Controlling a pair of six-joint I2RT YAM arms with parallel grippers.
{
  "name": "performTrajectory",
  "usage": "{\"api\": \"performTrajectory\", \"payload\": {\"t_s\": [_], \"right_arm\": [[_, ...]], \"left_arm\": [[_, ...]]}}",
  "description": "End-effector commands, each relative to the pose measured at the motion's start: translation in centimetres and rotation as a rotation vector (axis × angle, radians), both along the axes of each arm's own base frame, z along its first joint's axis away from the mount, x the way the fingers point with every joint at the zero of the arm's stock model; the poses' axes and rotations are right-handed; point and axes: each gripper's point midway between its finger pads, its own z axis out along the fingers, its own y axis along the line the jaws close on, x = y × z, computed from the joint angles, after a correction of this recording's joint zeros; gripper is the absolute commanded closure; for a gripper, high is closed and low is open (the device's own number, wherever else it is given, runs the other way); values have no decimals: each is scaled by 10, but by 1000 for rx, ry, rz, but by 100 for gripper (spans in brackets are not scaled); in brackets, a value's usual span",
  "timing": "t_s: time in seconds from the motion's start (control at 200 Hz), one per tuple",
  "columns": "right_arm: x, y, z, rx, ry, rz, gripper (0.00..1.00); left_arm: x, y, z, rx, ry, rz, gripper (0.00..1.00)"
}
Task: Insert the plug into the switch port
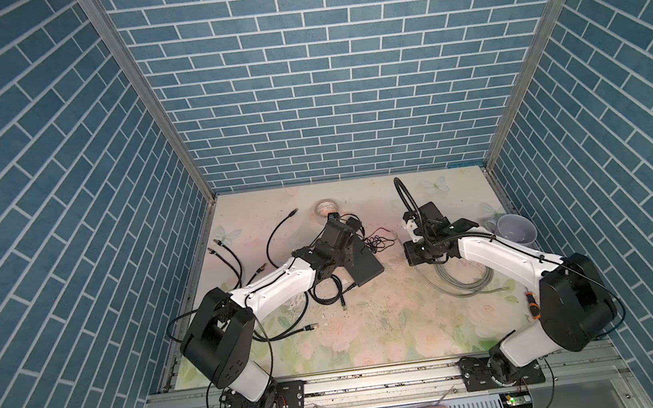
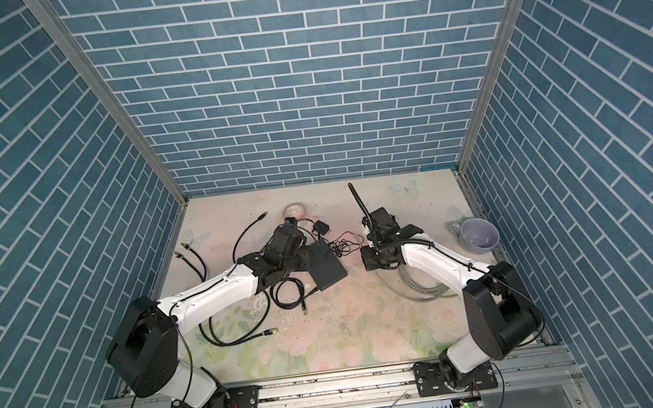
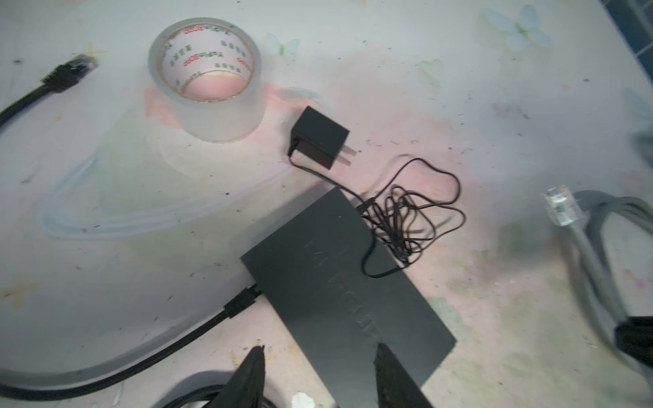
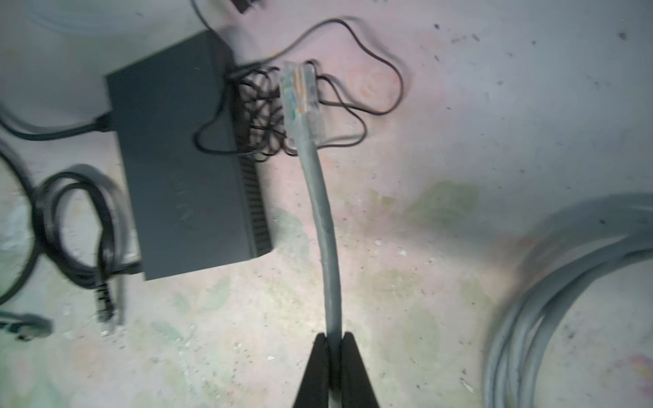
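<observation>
The switch (image 3: 346, 282) is a flat black box lying on the floral table, seen in both top views (image 1: 367, 267) (image 2: 327, 271). A black cable (image 3: 243, 303) is plugged into one of its edges. My left gripper (image 3: 319, 349) hangs open over the switch's near corner, one finger above the box and one above the table. The plug (image 4: 300, 95) is a clear connector on a grey cable (image 4: 325, 229). My right gripper (image 4: 332, 339) is shut on that cable well behind the plug. The plug hovers beside the switch's (image 4: 183, 159) ribbed side, over tangled thin wire.
A black power adapter (image 3: 319, 137) with thin tangled wire (image 3: 406, 219) lies by the switch, and a tape roll (image 3: 206, 81) behind it. Grey cable coils (image 1: 467, 281) lie on the right, near a mug (image 1: 514, 229). Several black cables (image 1: 326, 293) lie on the left.
</observation>
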Motion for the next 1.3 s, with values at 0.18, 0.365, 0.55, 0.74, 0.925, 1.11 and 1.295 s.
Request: {"api": "performTrajectory", "payload": {"t_s": [0.18, 0.365, 0.55, 0.74, 0.925, 1.11, 1.295], "right_arm": [[-21, 46, 14, 345, 71, 26, 92], [-31, 75, 12, 454, 63, 24, 92], [-35, 84, -5, 471, 47, -29, 93], [-35, 92, -7, 531, 32, -38, 94], [-36, 100, -12, 551, 51, -32, 95], [-36, 104, -14, 559, 58, -28, 95], [-36, 108, -10, 577, 54, -17, 95]], "left_arm": [[-20, -50, 21, -303, 70, -104, 56], [-39, -68, 12, -270, 84, -128, 55], [-46, -48, -8, -253, 88, -5, 56], [-47, -37, -19, -221, 90, 31, 56], [-42, -49, -26, -292, 87, 28, 56], [-38, -51, -21, -326, 70, 38, 57], [-30, -50, -33, -323, 78, 68, 61]]}}
